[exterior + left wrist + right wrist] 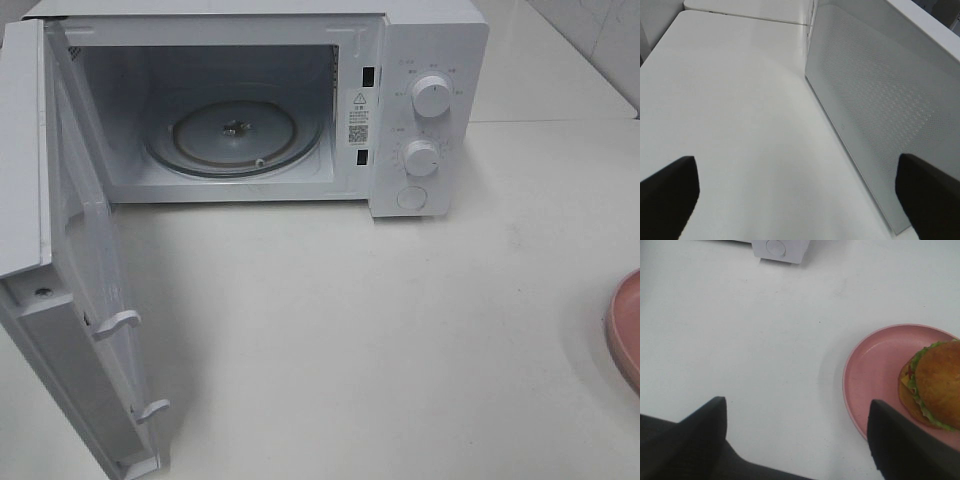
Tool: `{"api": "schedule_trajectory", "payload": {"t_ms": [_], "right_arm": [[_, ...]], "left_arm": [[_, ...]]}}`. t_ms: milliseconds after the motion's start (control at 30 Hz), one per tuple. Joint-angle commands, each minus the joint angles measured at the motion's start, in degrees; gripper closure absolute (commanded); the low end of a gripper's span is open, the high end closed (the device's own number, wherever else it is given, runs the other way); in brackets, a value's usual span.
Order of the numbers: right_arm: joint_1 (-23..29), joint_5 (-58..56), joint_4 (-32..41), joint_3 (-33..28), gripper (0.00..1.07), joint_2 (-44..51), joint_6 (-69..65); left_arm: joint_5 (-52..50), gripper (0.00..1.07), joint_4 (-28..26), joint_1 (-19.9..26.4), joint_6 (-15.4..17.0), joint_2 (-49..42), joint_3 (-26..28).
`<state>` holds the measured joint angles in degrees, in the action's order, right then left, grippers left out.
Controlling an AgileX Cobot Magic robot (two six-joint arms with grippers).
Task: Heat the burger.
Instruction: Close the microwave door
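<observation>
The burger (935, 385), golden-brown bun over green lettuce, lies on a round pink plate (872, 375) in the right wrist view. Only the plate's edge (625, 325) shows at the right border of the exterior high view. My right gripper (797, 435) hangs open above the white table, the plate beside one of its dark fingers (900, 445), nothing between them. My left gripper (797, 200) is open too, next to the outer side of the microwave door (875, 115), holding nothing. The white microwave (300, 100) stands with its door (70, 280) swung wide open.
Inside the microwave lies a glass turntable (235, 135). Two round knobs (432, 97) and a button are on its right panel. The open door juts toward the table's front left. White table (380, 340) spreads between the microwave and the plate.
</observation>
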<state>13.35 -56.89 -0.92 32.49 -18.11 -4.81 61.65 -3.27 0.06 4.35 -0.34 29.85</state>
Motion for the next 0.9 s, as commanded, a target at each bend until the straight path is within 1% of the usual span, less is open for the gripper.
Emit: {"api": "schedule_trajectory", "payload": {"t_ms": [33, 133, 200, 233, 300, 533, 900], "right_arm": [[-2.6, 0.2, 0.5, -1.5, 0.31, 4.5, 0.7], [-3.9, 0.2, 0.5, -2.3, 0.31, 6.8, 0.7], [-5.9, -0.1, 0.5, -3.8, 0.31, 10.3, 0.7], [-5.9, -0.1, 0.5, -3.8, 0.31, 10.3, 0.7], [-7.6, -0.1, 0.5, -3.9, 0.31, 13.7, 0.7], [-10.7, -0.1, 0.9, -3.9, 0.31, 19.9, 1.0], [-10.7, -0.1, 0.9, -3.9, 0.31, 19.9, 1.5]], "left_arm": [[-0.5, 0.07, -0.1, 0.0, -0.1, -0.2, 0.0], [-0.5, 0.07, -0.1, 0.0, -0.1, -0.2, 0.0], [-0.5, 0.07, -0.1, 0.0, -0.1, -0.2, 0.0], [-0.5, 0.07, -0.1, 0.0, -0.1, -0.2, 0.0], [-0.5, 0.07, -0.1, 0.0, -0.1, -0.2, 0.0], [-0.5, 0.07, -0.1, 0.0, -0.1, -0.2, 0.0], [-0.5, 0.07, -0.1, 0.0, -0.1, -0.2, 0.0]]}}
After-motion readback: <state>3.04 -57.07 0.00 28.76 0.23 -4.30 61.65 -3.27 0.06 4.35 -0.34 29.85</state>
